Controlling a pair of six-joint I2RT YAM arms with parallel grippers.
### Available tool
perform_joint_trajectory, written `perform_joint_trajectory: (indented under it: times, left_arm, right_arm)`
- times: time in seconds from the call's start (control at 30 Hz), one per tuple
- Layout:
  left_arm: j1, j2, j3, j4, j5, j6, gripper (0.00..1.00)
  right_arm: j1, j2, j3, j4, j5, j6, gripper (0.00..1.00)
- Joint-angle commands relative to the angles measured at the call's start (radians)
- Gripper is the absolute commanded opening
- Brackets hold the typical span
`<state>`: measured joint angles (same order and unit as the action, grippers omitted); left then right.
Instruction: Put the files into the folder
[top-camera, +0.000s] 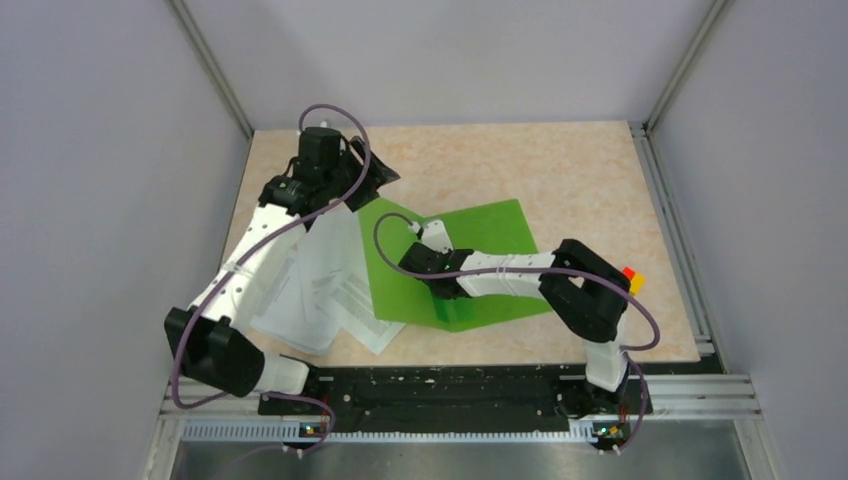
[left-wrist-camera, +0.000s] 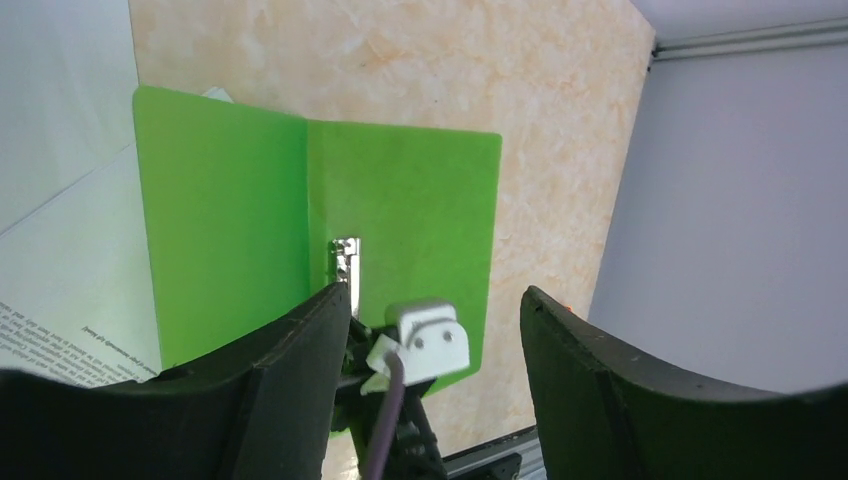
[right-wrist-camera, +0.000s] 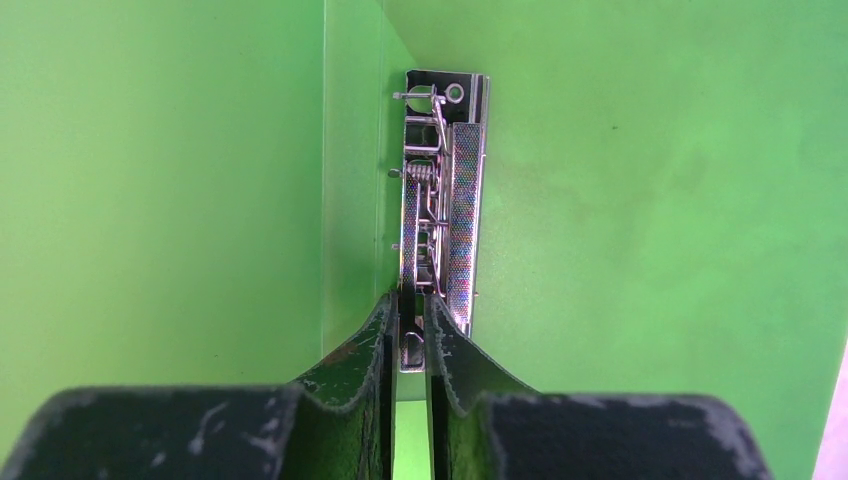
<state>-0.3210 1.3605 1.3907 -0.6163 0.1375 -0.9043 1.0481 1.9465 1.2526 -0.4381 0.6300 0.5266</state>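
Observation:
The green folder (top-camera: 490, 235) lies open on the table, its metal clip (right-wrist-camera: 440, 200) along the spine. It also shows in the left wrist view (left-wrist-camera: 400, 200). My right gripper (right-wrist-camera: 410, 305) is down inside the folder, shut on the near end of the clip's lever; from above it sits mid-folder (top-camera: 415, 258). The files (top-camera: 320, 285), white printed sheets, lie fanned out left of the folder, partly under my left arm, and show at the left of the left wrist view (left-wrist-camera: 70, 260). My left gripper (top-camera: 378, 172) is open and empty, held high above the folder's far left corner (left-wrist-camera: 435, 292).
A small red and yellow object (top-camera: 632, 278) sits behind my right arm's elbow near the table's right edge. Grey walls with aluminium posts enclose the table on three sides. The black base rail (top-camera: 450, 385) runs along the near edge.

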Motion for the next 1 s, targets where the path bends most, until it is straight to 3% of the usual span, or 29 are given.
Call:
perform_joint_trajectory:
  times: [0.0,0.3,0.63,0.97]
  left_arm:
    - [-0.017,0.094,-0.056,0.095,0.017,-0.106,0.68]
    - [-0.056,0.119,-0.293,0.090,-0.090,-0.065,0.65]
    - [-0.171,0.109,-0.481,0.085,-0.258,0.019,0.57]
    - [-0.338,0.168,-0.501,0.024,-0.530,-0.020,0.57]
  right_arm:
    - [0.022,-0.091,-0.096,-0.005,0.004,0.075,0.07]
    - [0.017,-0.220,-0.240,0.167,-0.053,0.059,0.08]
    - [-0.081,-0.197,-0.264,0.366,-0.347,0.016,0.08]
    - [-0.101,-0.207,-0.261,0.331,-0.397,0.006,0.12]
